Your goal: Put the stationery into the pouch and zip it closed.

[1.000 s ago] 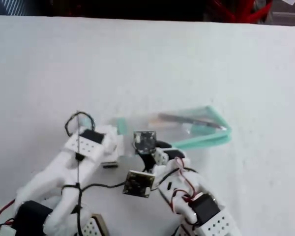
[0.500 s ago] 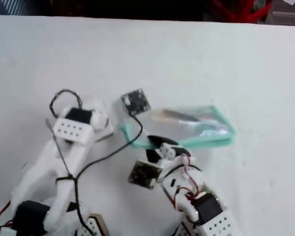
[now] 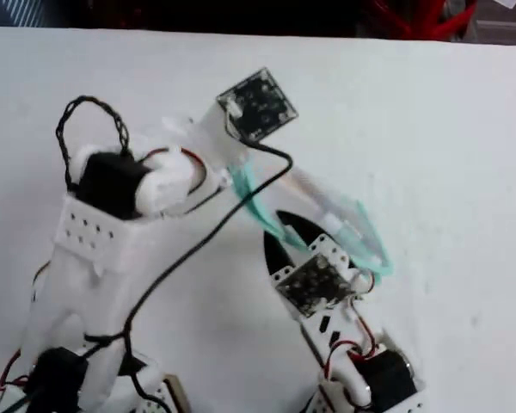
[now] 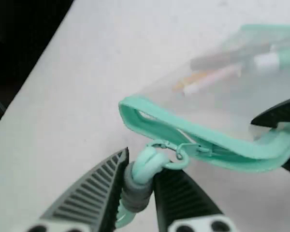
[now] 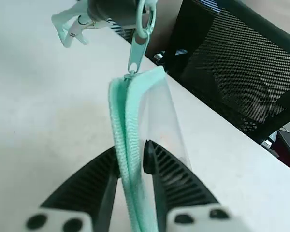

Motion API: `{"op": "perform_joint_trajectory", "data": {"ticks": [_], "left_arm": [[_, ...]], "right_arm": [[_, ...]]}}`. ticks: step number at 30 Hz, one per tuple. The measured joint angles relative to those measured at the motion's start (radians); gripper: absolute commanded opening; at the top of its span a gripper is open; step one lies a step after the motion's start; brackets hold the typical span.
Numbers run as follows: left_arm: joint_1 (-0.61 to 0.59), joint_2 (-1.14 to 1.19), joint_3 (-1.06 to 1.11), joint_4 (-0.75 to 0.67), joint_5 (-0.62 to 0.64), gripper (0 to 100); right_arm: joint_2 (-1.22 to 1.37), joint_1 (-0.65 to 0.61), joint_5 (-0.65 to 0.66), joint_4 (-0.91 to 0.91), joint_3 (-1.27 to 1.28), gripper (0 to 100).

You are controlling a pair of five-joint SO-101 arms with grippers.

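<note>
Left fingers (image 4: 117, 169) have risen and drawn away from the right fingers (image 5: 154, 162) over the last second, taking the zip pull (image 4: 147, 164) with them. The pouch (image 3: 331, 215), flat on the desk (image 3: 430, 129) a second ago, now hangs tilted between the two sets of fingers. Left fingers: closed tight on the pull, nothing else held. Right fingers: pinched on the pouch's green zipped edge, partway along from the pull end. Stationery (image 4: 217, 67) sits inside, visible through the clear wall just beyond the right fingers. The slider sits at the pouch end nearest the left fingers, and the teeth between it and the right fingers look joined. Judgement: zipping step, at or near the end of its run; I cannot tell whether a last gap is left at the corner. Next move calls for a short further pull along the zip line with the right fingers bracing, then lowering the pouch to the desk before either hold is let go.
</note>
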Motion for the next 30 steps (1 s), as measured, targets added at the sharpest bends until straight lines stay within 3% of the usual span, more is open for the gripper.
{"op": "perform_joint_trajectory", "data": {"ticks": [7, 12, 20, 30], "left_arm": [[0.158, 0.002, -0.184, 0.020, 0.138, 2], [0.259, 0.002, -0.189, 0.000, 0.153, 2], [0.290, 0.009, -0.190, -0.011, 0.153, 2], [0.304, 0.009, -0.207, -0.011, 0.153, 2]], "right_arm": [[-0.002, 0.000, -0.089, 0.000, -0.023, 3.1], [-0.002, 0.002, -0.091, 0.008, -0.058, 15.0], [0.002, -0.003, -0.097, 0.049, -0.104, 15.9], [0.003, 0.017, -0.275, 0.077, -0.187, 19.9]]}}
